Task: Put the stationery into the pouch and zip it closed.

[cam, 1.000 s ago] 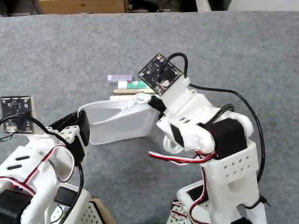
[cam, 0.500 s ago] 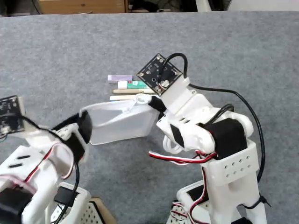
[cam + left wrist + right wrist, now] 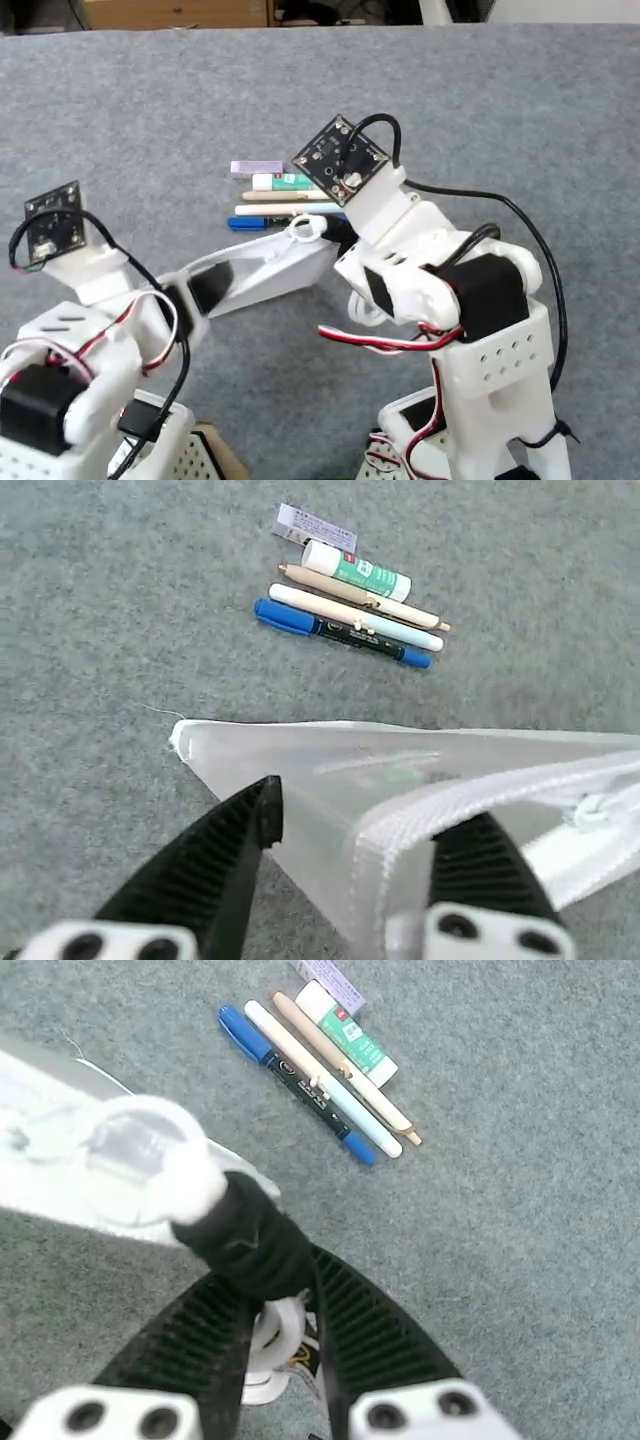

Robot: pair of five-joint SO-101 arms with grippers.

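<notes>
A translucent white pouch (image 3: 265, 280) hangs edge-on between the two arms, lifted off the grey mat. My left gripper (image 3: 200, 290) is open around its left end, and the fabric (image 3: 330, 770) runs between the black fingers (image 3: 215, 860). My right gripper (image 3: 338, 228) is shut on a black tab at the other end of the pouch (image 3: 40, 1180), beside a white ring (image 3: 140, 1160). Just beyond the pouch lie a purple eraser (image 3: 257, 168), a glue stick (image 3: 285, 181), a beige pen (image 3: 285, 196), a pale pen (image 3: 285, 209) and a blue pen (image 3: 250, 224).
The stationery lies in a tight row on the grey mat (image 3: 520, 120), with open mat all around it. Both arm bases stand at the front edge. A wooden piece of furniture (image 3: 175, 12) sits past the mat's far edge.
The left arm has swung to the right and turned, pulling the pouch's left end down and back. The pouch now shows edge-on, and the blue pen has come into sight.
</notes>
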